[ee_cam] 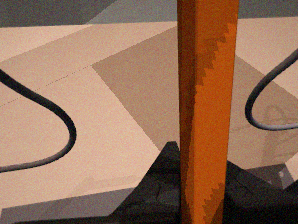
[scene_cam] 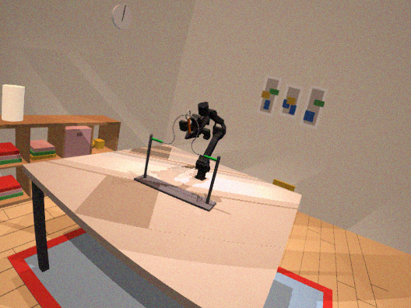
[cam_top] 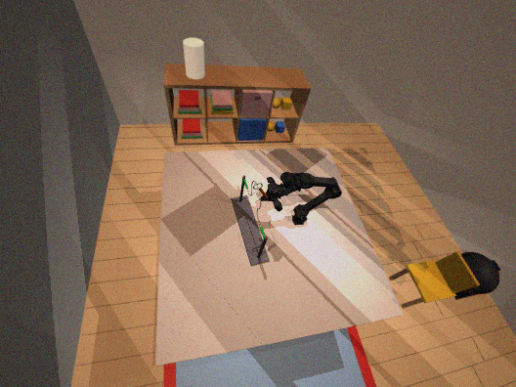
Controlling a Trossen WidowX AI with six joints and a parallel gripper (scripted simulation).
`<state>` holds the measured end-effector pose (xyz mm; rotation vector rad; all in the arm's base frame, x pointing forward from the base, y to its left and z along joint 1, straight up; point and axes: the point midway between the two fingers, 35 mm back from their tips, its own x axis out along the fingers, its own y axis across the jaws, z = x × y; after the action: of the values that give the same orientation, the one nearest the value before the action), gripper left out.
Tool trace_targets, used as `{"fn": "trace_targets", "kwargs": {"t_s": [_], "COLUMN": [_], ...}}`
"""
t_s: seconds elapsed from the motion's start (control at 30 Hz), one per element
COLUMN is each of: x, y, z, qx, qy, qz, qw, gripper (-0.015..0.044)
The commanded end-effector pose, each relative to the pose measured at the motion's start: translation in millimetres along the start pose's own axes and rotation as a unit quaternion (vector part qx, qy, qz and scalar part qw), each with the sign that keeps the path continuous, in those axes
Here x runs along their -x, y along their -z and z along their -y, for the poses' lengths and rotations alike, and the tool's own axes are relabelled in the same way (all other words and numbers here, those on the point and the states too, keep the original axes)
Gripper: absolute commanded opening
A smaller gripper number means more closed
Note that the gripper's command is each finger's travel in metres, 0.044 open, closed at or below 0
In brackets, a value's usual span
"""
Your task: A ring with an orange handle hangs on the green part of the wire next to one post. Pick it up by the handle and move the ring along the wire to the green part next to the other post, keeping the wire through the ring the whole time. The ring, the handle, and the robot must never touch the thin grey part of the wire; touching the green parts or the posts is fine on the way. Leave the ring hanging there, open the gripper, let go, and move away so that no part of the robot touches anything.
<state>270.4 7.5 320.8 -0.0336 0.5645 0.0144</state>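
The orange handle (cam_top: 263, 193) (scene_cam: 189, 125) (ee_cam: 207, 100) stands between the fingers of my gripper (cam_top: 265, 195) (scene_cam: 189, 131) (ee_cam: 179, 150), which is shut on it. The small ring (cam_top: 262, 192) (scene_cam: 188, 118) is above the handle, at the top of the wire's arch in the exterior view, away from both green parts. It is outside the wrist view; whether it touches the wire cannot be told. The thin grey wire (scene_cam: 173, 128) (ee_cam: 73, 132) shows on both sides of the handle in the wrist view. The green parts (scene_cam: 156, 140) (scene_cam: 210, 158) adjoin the far post (cam_top: 241, 191) (scene_cam: 148, 157) and near post (cam_top: 262, 248) (scene_cam: 213, 180).
Both posts stand on a dark grey base (cam_top: 249, 230) (scene_cam: 175, 194) on the pale table (cam_top: 205, 293) (scene_cam: 218, 241). The arm reaches in from the side of the base away from the exterior camera. A shelf (cam_top: 293, 78) and a yellow chair (cam_top: 427, 280) stand beyond the table.
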Motion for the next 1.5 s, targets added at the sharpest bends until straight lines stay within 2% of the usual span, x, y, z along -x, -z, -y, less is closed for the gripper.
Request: {"fn": "trace_targets", "kwargs": {"t_s": [0.0,0.73,1.47], "x": [-2,-2,0], "y": [2,0,-5], "z": [2,14,24], "qx": [0.027,0.154,0.278], "qy": [0.018,0.102,0.183], "qz": [0.002,0.02,0.037], "qw": [0.999,0.983,0.942], "gripper": [-0.015,-0.015,-0.015]}}
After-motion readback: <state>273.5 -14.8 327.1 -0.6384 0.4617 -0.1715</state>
